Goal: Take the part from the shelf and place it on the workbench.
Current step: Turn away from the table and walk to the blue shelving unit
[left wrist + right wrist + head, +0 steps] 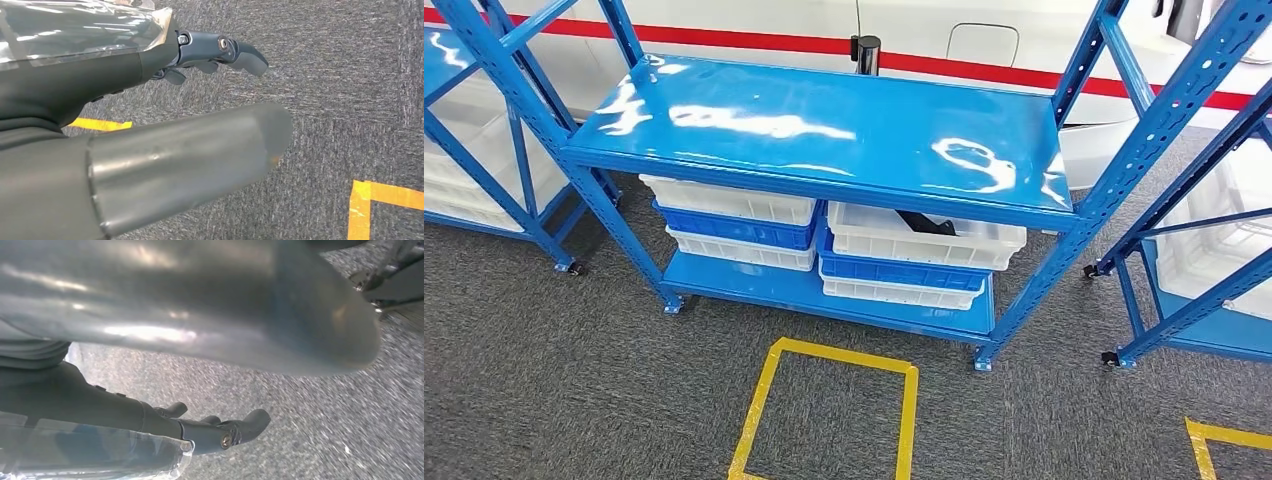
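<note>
Head view looks down on a blue shelf (824, 130) standing on grey carpet (574, 400), with yellow tape (769, 400) marking a square on the floor in front of it. Going left to right along the shelf's lower level: near its left end sits a stack of crates, a white crate (724, 200) on top, a blue one under it and another white one below. Just beside it, toward the right end, a second stack has a top white crate (924, 238) with a dark object lying in it, most likely the part (927, 224) to be fetched, though it is too small to make out its shape. The shelf's glossy top board carries nothing that I can see. A further blue rack stands off each end.

Left wrist view shows the left hand (210, 57) hanging above the carpet, its dark fingers (247, 57) loosely extended and apart, holding nothing. Right wrist view shows the right hand (215, 427) likewise over carpet, fingers (252, 422) spread a little and empty.

By my reading, the task has barely begun: the part is untouched in its crate, both arms hang low, and no workbench can be seen. Reaching in under the top board, gripping the part, lifting it out and carrying it to the workbench are all left to do.
</note>
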